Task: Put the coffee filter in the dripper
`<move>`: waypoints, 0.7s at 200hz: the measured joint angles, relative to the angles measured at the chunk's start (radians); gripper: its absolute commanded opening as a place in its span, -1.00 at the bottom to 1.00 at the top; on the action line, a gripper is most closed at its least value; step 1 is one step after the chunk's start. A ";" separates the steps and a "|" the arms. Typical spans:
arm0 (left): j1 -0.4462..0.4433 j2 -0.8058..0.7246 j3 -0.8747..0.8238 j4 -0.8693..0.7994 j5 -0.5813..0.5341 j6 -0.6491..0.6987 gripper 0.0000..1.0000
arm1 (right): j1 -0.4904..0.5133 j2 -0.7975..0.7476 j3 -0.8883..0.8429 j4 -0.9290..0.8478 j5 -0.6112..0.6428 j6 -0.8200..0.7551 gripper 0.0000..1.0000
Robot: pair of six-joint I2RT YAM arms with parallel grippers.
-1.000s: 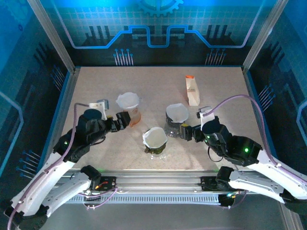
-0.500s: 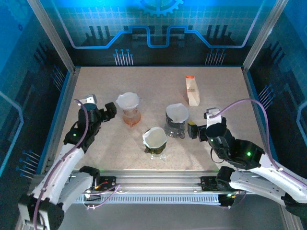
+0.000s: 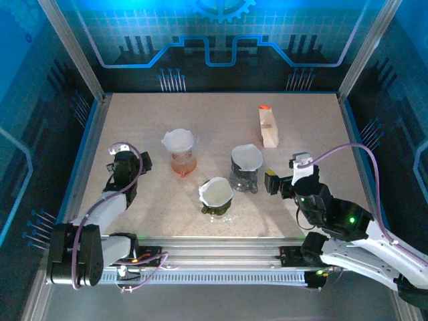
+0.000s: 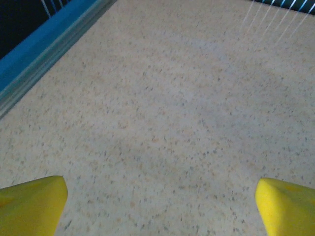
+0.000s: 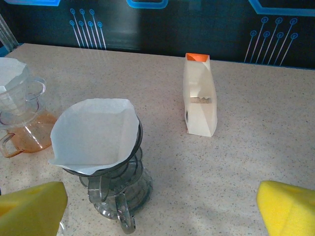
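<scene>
Three glass drippers stand mid-table, each with a white paper coffee filter seated in it. The grey dripper [image 3: 244, 179] [image 5: 117, 189] carries a filter [image 3: 245, 157] [image 5: 93, 130]. An orange-tinted dripper [image 3: 180, 164] [image 5: 22, 137] stands to its left, and a greenish one [image 3: 216, 207] stands nearest the arms. My right gripper [image 3: 277, 182] [image 5: 160, 211] is open and empty just right of the grey dripper, apart from it. Over bare table at the left, my left gripper [image 3: 130, 162] [image 4: 160, 206] also stands open with nothing in it.
A cream paper box with an orange top [image 3: 268, 127] [image 5: 199, 96] stands upright at the back right. The blue raised table edge [image 4: 44, 54] runs close to my left gripper. Bare speckled tabletop [image 3: 221, 114] lies behind the drippers.
My left arm has drawn back leftward away from the orange-tinted dripper. My right gripper has backed off to the right from the grey dripper. Both stayed open.
</scene>
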 measured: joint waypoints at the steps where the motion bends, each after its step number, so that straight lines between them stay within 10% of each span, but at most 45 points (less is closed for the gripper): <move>1: 0.000 0.002 -0.001 0.005 0.000 0.001 0.98 | 0.000 0.000 0.000 0.000 0.000 0.000 0.99; 140: -0.036 0.396 -0.061 0.589 0.109 0.103 0.98 | -0.172 0.024 -0.057 0.034 -0.027 -0.019 0.99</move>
